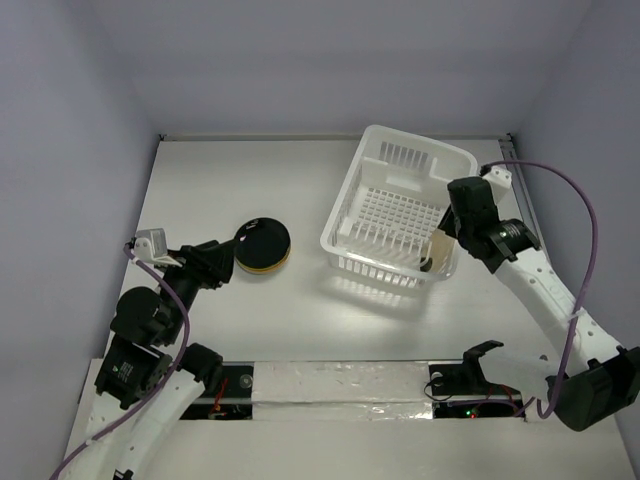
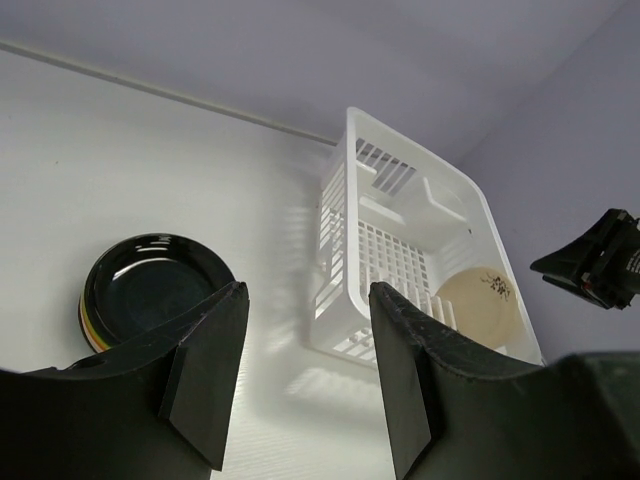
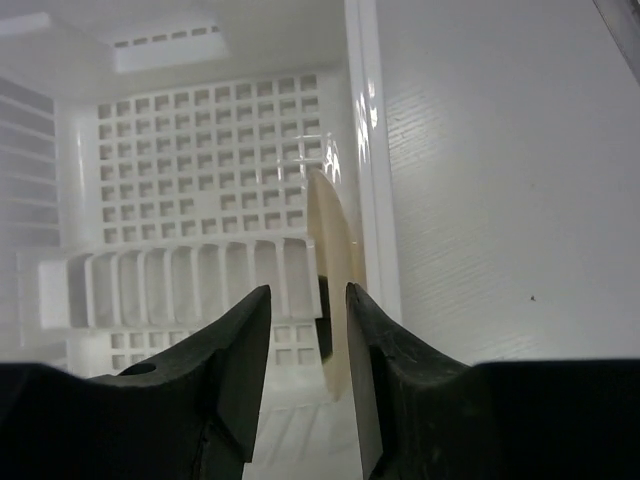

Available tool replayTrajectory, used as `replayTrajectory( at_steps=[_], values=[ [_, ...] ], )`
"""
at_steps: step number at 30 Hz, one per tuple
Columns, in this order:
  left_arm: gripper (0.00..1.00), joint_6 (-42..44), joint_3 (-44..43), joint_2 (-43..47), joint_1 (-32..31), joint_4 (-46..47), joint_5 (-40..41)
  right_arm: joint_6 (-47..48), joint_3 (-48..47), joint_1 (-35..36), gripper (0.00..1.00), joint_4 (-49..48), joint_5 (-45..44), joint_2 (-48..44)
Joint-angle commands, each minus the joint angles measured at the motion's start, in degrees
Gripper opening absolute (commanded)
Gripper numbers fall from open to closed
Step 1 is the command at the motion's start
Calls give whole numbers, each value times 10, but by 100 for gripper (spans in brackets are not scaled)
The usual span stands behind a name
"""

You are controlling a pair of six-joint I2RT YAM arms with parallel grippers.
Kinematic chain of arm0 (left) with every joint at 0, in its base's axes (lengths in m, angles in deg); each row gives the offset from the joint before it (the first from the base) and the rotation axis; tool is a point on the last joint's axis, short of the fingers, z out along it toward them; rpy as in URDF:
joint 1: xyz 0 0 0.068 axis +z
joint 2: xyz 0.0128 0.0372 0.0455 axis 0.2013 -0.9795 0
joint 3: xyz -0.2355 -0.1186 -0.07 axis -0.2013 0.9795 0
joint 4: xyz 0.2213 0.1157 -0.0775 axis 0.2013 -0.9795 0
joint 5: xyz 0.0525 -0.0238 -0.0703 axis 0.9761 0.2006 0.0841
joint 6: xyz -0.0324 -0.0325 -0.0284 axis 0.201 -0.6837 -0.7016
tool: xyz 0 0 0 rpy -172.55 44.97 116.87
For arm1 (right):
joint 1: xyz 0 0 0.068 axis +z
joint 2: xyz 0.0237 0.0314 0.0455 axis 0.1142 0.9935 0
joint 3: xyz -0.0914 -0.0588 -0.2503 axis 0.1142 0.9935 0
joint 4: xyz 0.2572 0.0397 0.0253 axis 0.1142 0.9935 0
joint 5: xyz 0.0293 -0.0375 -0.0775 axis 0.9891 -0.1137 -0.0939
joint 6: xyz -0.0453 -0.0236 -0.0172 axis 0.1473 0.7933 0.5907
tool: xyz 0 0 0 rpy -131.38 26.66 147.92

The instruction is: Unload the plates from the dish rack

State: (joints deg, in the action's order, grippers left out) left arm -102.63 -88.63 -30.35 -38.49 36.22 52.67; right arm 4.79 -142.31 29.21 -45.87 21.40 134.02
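While the left gripper (image 2: pixel 307 300) hangs high over the table (image 1: pixel 300 320) near the left side, its jaws are spread wide with nothing between them. Just beyond it is a stack of plates (image 1: pixel 263 246), flat on the table, dark plate on top, red and yellow rims showing underneath. Well right of the stack is the white dish rack (image 1: pixel 395 205). One beige plate (image 2: pixel 480 305) is on edge in the rack's near right corner, against the right wall. The right gripper (image 3: pixel 308 300) is still above the rack, jaws parted, the plate's rim not yet in the gap. Clear space on the left finger's side; no contact with the right finger.
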Motion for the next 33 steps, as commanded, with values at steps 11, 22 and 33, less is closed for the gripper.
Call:
replayTrajectory(
  at_steps=[11,22,33],
  values=[
    [48,11,9,7,3,33,-15,40,22,-16,34,10,29,71],
    [48,10,9,5,3,31,-14,138,-24,-38,15,-6,-10,158],
    [48,8,9,-2,3,33,-13,266,-37,-44,0,-84,-134,146]
  ],
)
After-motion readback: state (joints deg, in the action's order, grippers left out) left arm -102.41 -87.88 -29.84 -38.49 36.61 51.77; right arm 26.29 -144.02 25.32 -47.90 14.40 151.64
